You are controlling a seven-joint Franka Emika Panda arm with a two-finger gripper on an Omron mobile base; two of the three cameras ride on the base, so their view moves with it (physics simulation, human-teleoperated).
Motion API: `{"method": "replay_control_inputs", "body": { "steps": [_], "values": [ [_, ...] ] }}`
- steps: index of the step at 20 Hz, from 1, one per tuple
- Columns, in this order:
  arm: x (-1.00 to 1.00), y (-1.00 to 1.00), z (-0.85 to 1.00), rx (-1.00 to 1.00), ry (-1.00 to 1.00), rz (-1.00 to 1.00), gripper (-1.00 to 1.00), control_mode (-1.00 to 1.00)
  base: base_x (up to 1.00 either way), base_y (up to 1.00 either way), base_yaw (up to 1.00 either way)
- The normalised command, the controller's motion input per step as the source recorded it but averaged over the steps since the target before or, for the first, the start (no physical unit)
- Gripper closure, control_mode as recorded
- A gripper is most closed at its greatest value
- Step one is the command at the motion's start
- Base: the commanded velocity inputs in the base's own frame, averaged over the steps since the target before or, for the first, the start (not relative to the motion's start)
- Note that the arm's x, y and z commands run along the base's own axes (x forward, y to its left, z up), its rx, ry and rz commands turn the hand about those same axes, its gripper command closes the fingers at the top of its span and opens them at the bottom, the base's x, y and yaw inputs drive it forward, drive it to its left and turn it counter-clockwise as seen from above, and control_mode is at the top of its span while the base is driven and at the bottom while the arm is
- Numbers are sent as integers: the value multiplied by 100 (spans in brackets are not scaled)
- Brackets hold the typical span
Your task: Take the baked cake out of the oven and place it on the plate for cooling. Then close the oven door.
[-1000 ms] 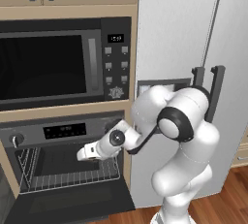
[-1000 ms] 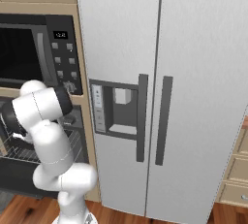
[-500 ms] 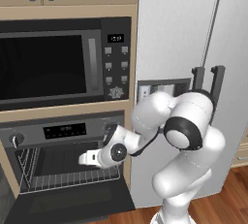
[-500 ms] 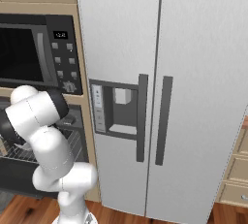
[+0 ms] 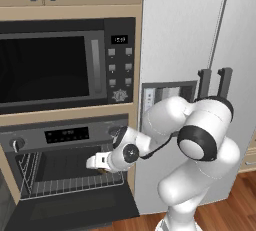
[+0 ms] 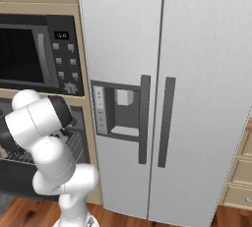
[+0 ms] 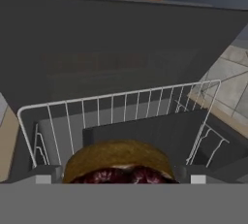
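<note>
The oven (image 5: pixel 65 135) stands with its oven door (image 5: pixel 70 207) folded down flat. My arm reaches into the cavity above the wire rack (image 5: pixel 70 185). The gripper (image 5: pixel 94 162) is open just over the rack's right part. In the hand view the baked cake (image 7: pixel 118 162), tan-sided with a dark red top, lies on the wire rack (image 7: pixel 121 102) right between my gripper (image 7: pixel 121 175) fingers. One dark fingertip (image 7: pixel 46 174) flanks each side of it, and I cannot tell whether they touch it. The oven door (image 7: pixel 121 34) spreads dark beyond the rack. The plate is out of view.
A black microwave (image 5: pixel 50 67) sits directly above the oven. A grey fridge (image 6: pixel 162 73) with a dispenser and two bar handles stands to the right. Wood floor (image 5: pixel 240 200) lies below. My own elbow (image 6: pixel 39 118) hides most of the oven in the right base view.
The arm has dropped and moved the hand lower and to the right, down towards the rack. The jaws have stayed at the same width.
</note>
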Motion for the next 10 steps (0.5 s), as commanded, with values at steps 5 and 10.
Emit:
{"method": "replay_control_inputs", "body": {
  "steps": [5, 10],
  "values": [
    [0, 5, 1, 0, 0, 0, 100, -100, 0, 0, 0],
    [0, 0, 0, 0, 0, 0, 100, -100, 0, 0, 0]
  ]
}}
